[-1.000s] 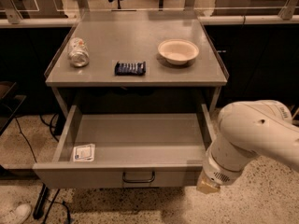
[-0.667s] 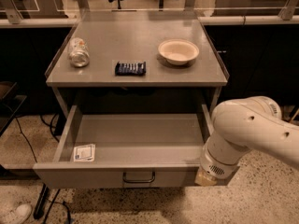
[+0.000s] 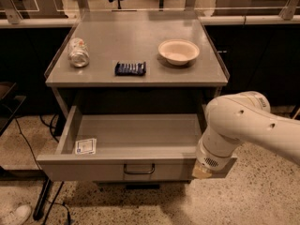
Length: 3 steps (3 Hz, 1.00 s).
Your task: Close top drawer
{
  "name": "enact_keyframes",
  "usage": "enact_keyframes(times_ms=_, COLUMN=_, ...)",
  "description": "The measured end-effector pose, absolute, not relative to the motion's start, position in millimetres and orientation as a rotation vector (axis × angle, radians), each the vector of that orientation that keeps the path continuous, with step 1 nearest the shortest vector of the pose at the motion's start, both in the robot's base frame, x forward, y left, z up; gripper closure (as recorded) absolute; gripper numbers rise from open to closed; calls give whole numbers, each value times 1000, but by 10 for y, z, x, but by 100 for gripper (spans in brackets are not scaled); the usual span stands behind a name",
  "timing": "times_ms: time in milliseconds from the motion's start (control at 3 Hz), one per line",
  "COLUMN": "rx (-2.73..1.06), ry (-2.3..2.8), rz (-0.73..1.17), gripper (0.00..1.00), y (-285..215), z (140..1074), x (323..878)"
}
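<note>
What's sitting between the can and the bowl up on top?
A dark blue packet, in the camera view. The gripper is at the open top drawer's right front corner.

My arm is a smooth white shell, rounded at the joint and dotted with small dark screw holes, narrowing to a wrist collar with a patch of fine vent holes, and my gripper, grey with a tan tip, sits below the bench's front right corner.

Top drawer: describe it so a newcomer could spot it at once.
Below the grey table top the top drawer stands pulled out, the gripper at its front right corner. It has a dark bail handle and a white-and-blue sticker inside.
</note>
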<state>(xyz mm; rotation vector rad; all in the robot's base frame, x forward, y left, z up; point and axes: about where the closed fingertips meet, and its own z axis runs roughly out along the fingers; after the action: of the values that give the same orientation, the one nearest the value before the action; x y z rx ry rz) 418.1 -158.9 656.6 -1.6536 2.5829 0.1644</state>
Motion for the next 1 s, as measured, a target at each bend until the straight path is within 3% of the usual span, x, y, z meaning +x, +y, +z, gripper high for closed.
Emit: enact_keyframes(times_ms=1000, rx=-1626, ry=2597, rz=135, gripper=100, y=-1550, z=6522, x=4378)
